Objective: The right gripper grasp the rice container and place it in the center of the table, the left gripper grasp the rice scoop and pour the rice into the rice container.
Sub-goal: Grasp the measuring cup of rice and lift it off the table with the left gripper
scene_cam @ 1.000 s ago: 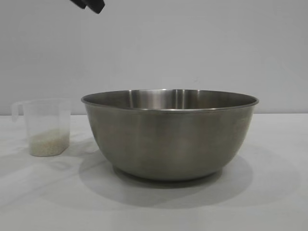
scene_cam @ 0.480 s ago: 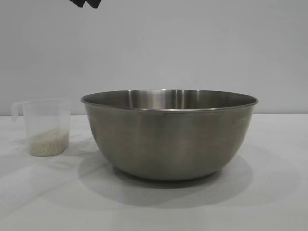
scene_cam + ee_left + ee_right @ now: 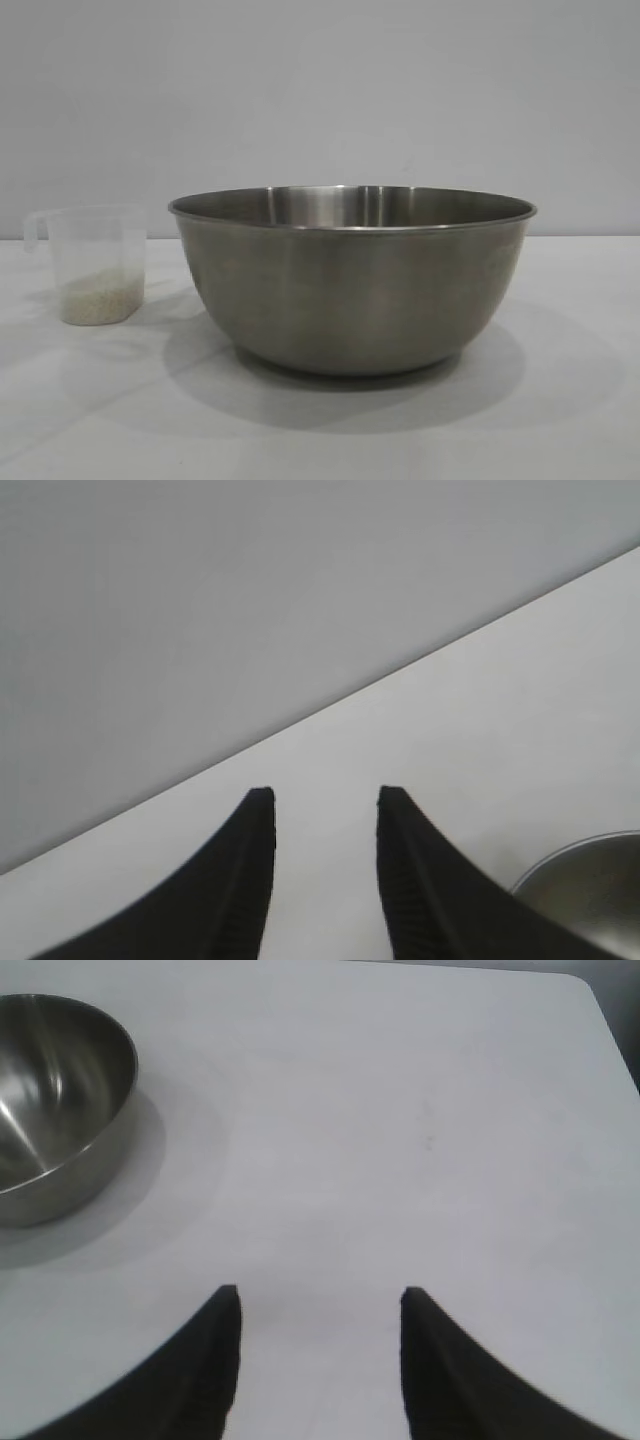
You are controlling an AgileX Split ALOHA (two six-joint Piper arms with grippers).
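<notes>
Gone from the exterior view is your left claw [image 3: 322,880], which showed at 11 o'clock a second ago; its own camera shows the fingers parted with nothing between them, above the table [image 3: 560,420]. Your rice container [image 3: 352,280] sits at the center of the table. At its 9 o'clock, just beside it, stands the rice scoop [image 3: 95,262], upright, rice [image 3: 98,298] in its base. Your right claw [image 3: 320,1365] hangs open and empty over bare table.

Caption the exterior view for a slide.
Steel rice container mid-table; rice scoop with rice beside it, untouched.
</notes>
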